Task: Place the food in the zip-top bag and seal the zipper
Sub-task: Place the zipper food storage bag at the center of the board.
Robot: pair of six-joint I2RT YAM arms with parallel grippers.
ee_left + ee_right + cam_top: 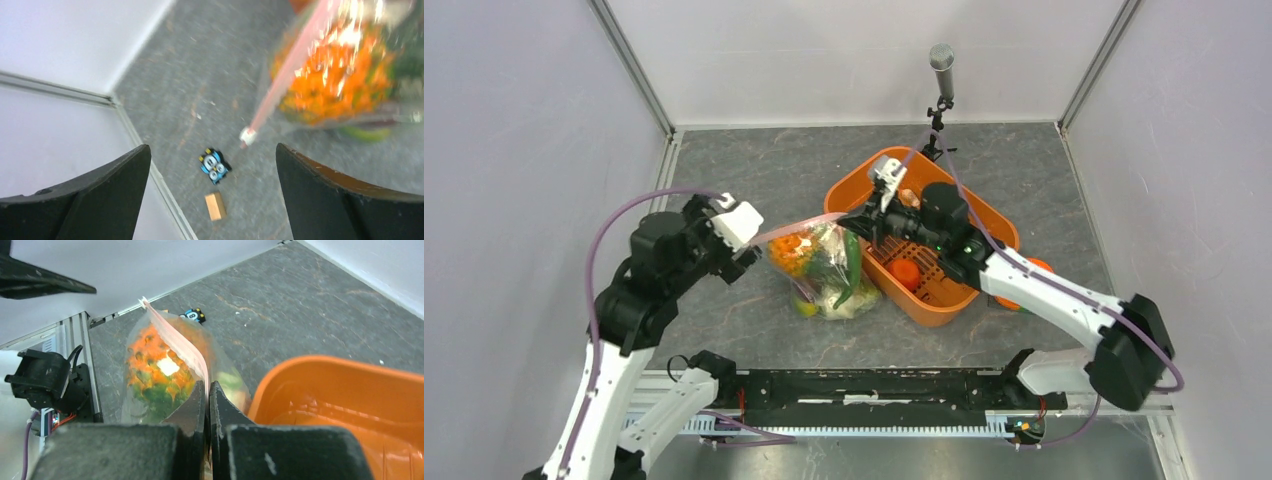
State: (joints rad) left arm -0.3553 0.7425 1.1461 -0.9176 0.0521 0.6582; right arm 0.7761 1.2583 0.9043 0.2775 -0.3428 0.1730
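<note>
Orange slotted basket at centre-right of the grey table, seen from above, with one small orange piece on its floor. Against its left wall, the clear zip-top bag, hanging from the right gripper, bulged with food: orange pineapple at the left, green and pale pieces lower down. Pinkish zipper drawn taut along the bag's far edge. Right gripper at the zipper's right end, above the basket's left rim. Left gripper just off the zipper's left end, apart from it.

Left wrist view, blurred: fingers spread wide, nothing between them but bare table. Zipper running diagonally at upper right, its white end piece hanging free ahead of the gap, untouched. Pineapple showing orange through glare on the plastic. On the table beyond the fingers, a small blue-and-yellow toy car and a tan wooden block side by side.

Right wrist view: jaws pressed together, pinching the zipper at its near end. Strip rising away from the grip along the top of the bag; cannot tell whether sealed farther along. Pineapple and green pieces inside, below the strip. Basket wall directly to the right, toy car beyond the bag's far end.
</note>
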